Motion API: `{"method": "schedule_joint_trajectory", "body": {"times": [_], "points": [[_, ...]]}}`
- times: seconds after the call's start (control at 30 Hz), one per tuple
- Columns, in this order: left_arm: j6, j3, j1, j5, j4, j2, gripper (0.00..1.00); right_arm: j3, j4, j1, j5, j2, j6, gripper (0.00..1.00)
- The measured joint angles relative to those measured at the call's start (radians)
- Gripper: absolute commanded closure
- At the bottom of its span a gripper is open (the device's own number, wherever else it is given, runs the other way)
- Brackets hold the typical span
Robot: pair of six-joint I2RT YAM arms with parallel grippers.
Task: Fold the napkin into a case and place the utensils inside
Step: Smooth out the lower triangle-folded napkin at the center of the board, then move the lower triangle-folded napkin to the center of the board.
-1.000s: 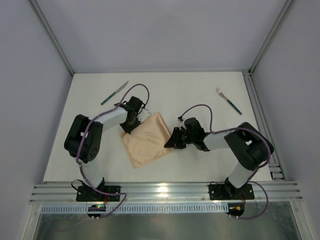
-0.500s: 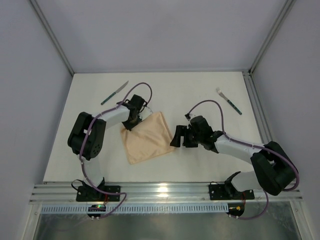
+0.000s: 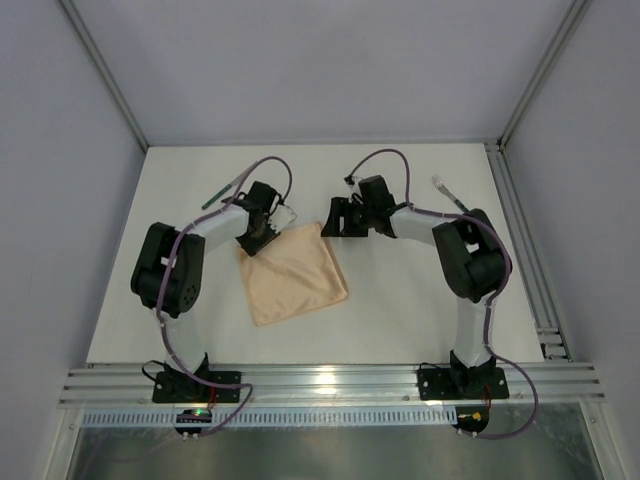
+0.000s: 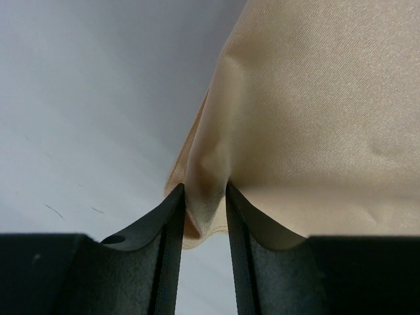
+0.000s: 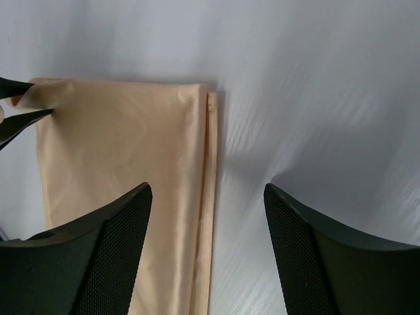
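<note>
Peach-orange napkin [image 3: 293, 278], folded, centre frame; left gripper [image 4: 204, 197] narrow, slightly open around its upper-left corner; right gripper [image 5: 207, 197] spread wide near upper-right corner.

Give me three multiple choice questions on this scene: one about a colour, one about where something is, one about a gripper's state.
1. The napkin is what colour? A peach-orange; B green; C white.
2. Where is the fork? A on the napkin; B far right on the table; C at the near edge.
3. The right gripper is: A shut on the fork; B shut on the napkin; C open, empty.
Answers: 1 A, the cloth looks peach-orange. 2 B, its tines show at the far right. 3 C, the wrist view shows its fingers spread with nothing between.
</note>
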Motion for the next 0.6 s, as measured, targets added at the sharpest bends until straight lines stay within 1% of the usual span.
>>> {"method": "schedule_joint_trajectory", "body": {"times": [0.1,0.13,0.23,0.3,0.33,0.47,0.6], "points": [[0.002,0.000,0.019,0.013,-0.010,0.000,0.64,0.048,0.014,0.000,-0.036,0.040,-0.003,0.29],[0.002,0.000,0.023,0.017,-0.012,0.000,0.61,0.057,0.023,0.000,-0.047,0.055,0.002,0.31],[0.004,0.000,0.031,0.029,-0.017,0.000,0.56,0.076,0.068,0.000,-0.077,0.087,0.022,0.35],[0.005,0.002,0.037,0.037,-0.018,0.000,0.55,0.082,0.092,0.000,-0.091,0.102,0.040,0.36],[0.005,0.004,0.041,0.045,-0.021,0.000,0.54,0.089,0.097,0.000,-0.097,0.109,0.049,0.38],[0.005,0.017,0.065,0.085,-0.043,0.000,0.52,0.122,0.101,0.000,-0.113,0.143,0.082,0.51],[0.004,0.032,0.086,0.107,-0.063,-0.004,0.51,0.137,0.102,0.000,-0.126,0.163,0.121,0.52]]}}
